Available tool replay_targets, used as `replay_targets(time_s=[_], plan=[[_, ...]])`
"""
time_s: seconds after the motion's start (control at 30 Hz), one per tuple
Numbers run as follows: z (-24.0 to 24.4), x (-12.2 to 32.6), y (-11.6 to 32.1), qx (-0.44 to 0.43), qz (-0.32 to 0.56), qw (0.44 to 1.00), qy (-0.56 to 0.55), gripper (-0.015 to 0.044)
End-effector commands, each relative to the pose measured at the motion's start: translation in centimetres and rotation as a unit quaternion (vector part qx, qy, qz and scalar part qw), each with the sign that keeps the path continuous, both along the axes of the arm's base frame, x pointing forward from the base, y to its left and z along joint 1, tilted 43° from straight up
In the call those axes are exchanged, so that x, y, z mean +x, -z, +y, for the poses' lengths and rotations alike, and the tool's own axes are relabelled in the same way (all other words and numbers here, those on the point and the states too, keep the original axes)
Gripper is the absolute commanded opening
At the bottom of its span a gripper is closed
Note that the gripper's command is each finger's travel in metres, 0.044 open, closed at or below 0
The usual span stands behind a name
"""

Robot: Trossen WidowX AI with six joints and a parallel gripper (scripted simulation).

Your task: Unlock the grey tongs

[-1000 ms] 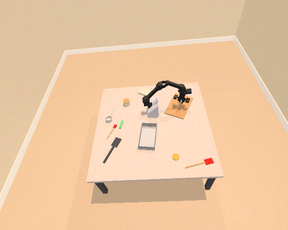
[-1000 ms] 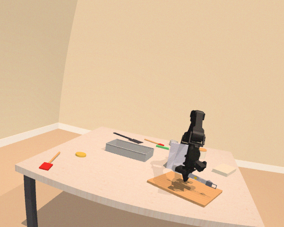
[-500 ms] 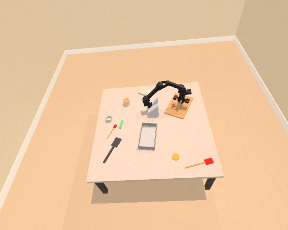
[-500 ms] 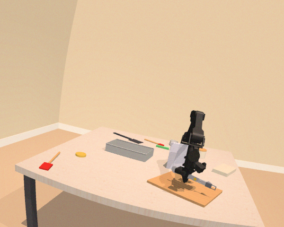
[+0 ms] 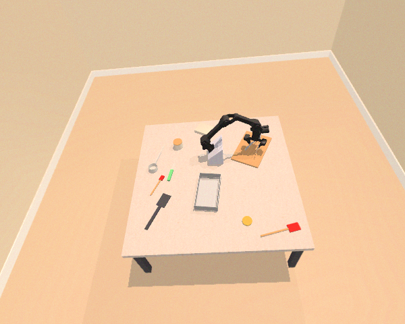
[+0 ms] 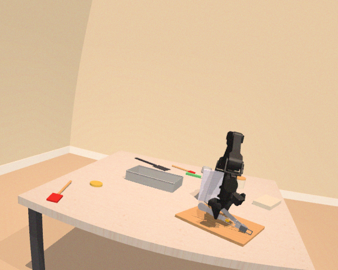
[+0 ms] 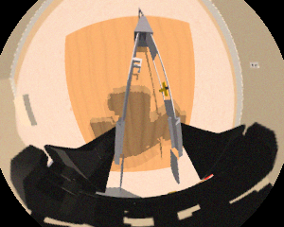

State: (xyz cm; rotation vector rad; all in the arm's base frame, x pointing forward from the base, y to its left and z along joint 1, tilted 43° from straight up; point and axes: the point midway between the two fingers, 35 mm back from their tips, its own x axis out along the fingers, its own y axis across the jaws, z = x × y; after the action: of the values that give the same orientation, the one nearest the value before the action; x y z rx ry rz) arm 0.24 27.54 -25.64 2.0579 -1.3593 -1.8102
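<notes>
The grey tongs (image 5: 249,146) (image 6: 243,229) (image 7: 143,26) are spread in a V, with a small yellow part on one arm. They are low at the wooden board (image 5: 255,163) (image 6: 189,216) (image 7: 82,61), with the hinge end over it; whether they touch it along their whole length cannot be told. My gripper (image 5: 255,140) (image 6: 227,207) (image 7: 146,127) is open and low over the board, its fingers wide apart with the tongs' arms between them. The fingers partly hide the tongs in the exterior view. The roasting tin (image 5: 205,208) (image 6: 151,180) is empty.
A pale lilac block-like stand (image 5: 215,158) (image 6: 209,187) is beside the arm's base. A cream slab (image 6: 266,202), an orange-lidded jar (image 5: 177,143), a black spatula (image 5: 163,200), a yellow disc (image 5: 247,221) and a red spatula (image 5: 293,227) are on the table.
</notes>
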Motion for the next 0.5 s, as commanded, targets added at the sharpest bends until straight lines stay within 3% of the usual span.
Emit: replay_targets(time_s=[0.0, 0.17, 0.47], plan=[[0.0, 0.0, 0.0, 0.000, 0.000, 1.000, 0.000, 0.0440], [0.5, -1.4, -3.3, 0.001, 0.002, 1.000, -0.001, 0.0440], [-1.0, -6.6, -15.3, -0.004, 0.004, 1.000, 0.004, 0.0440]])
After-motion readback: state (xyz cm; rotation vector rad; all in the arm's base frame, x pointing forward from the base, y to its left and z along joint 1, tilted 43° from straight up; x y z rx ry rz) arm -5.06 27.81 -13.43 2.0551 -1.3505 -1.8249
